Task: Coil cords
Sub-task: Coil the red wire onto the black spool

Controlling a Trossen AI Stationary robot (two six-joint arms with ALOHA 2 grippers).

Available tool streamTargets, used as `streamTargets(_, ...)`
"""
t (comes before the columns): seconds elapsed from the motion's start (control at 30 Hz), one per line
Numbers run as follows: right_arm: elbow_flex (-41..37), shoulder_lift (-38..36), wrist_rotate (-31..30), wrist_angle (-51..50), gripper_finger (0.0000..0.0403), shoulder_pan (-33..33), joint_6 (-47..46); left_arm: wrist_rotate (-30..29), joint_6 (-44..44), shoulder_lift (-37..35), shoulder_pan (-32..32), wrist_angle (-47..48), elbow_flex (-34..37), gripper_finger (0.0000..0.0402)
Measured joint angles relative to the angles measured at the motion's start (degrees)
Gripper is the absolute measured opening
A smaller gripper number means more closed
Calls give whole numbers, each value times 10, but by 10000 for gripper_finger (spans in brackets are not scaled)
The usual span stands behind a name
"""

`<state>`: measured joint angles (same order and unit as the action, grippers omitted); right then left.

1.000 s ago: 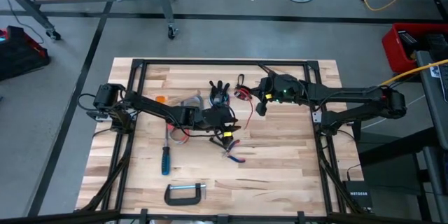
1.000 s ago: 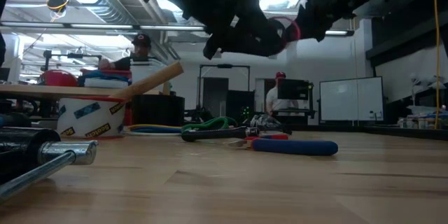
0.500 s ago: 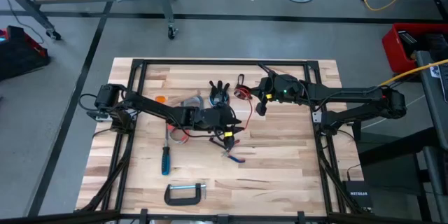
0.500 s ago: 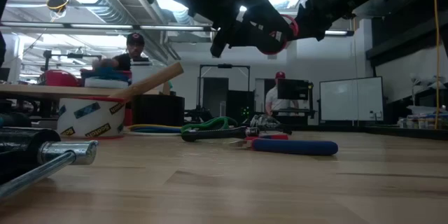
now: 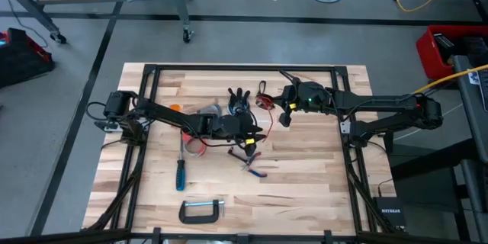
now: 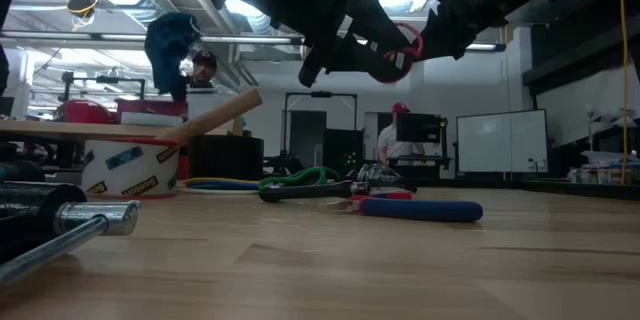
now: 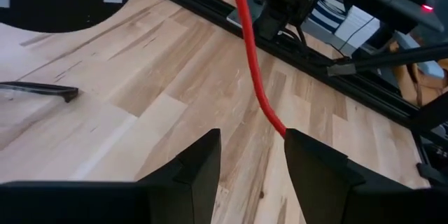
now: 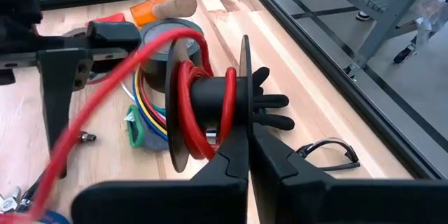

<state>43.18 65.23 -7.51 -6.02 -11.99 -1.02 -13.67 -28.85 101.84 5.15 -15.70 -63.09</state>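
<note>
Left of the spool (image 8: pixel 210 105), the left gripper (image 7: pixel 252 155) is spread open, with the red cord (image 7: pixel 253 63) running down between its fingers. The cord hangs slack from there to the spool, which the right gripper (image 8: pixel 248 155) clamps by its flange above the wooden table (image 5: pixel 305 168). A workshop lies beyond.

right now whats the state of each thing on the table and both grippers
red cord: partly wound on spool, rest hanging slack toward left gripper
spool: lifted, clamped by right gripper
right gripper: shut on spool
left gripper: open, cord between fingers
tape roll: flat on table
clamp: lying flat
</note>
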Motion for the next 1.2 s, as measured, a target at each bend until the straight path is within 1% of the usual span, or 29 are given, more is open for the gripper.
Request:
streamTargets(0.43,0,0,0,-1,1,0,0,11,-8,0,5,-2,0,150)
streamTargets(0.77,0,0,0,-1,1,0,0,11,-1,0,16,16,0,146)
streamTargets(0.87,0,0,10,-1,1,0,-2,11,5,0,17,38,0,118)
streamTargets(0.97,0,0,23,-1,1,0,-10,7,3,0,16,73,0,69)
streamTargets(1.03,0,0,34,-1,1,0,-16,-7,3,0,16,100,0,29)
streamTargets(1.07,0,-1,41,-1,1,0,-16,-14,3,0,16,113,0,16)
streamTargets(1.1,0,-2,47,-1,1,0,-17,-22,-3,0,15,125,0,10)
streamTargets(1.2,0,-5,74,-5,1,0,-17,-55,-5,0,15,168,0,12)
